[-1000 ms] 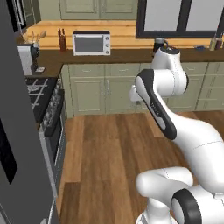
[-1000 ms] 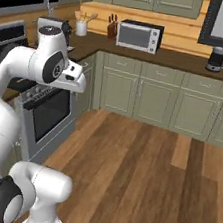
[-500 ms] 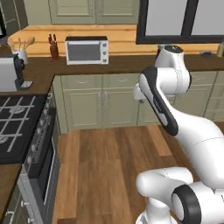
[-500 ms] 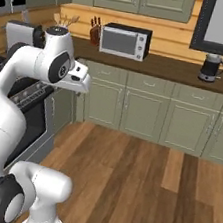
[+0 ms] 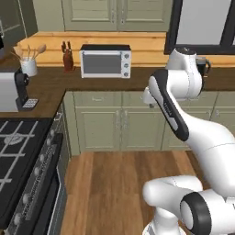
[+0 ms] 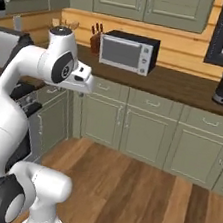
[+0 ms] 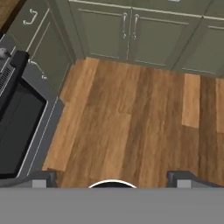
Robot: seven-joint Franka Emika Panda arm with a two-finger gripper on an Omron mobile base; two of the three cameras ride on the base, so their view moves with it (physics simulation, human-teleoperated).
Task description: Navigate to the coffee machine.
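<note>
Facing the corner counter, I see the coffee machine point(image 5: 13, 91) at far left, beside the stove point(image 5: 18, 151); my gripper point(image 7: 113, 181) hangs spread and empty over the wood floor point(image 7: 131, 118).

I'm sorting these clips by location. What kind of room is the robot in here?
A home kitchen, rendered: a stove beside a dark counter carrying a toaster oven and the coffee machine, with green cabinets and a wood floor.
</note>
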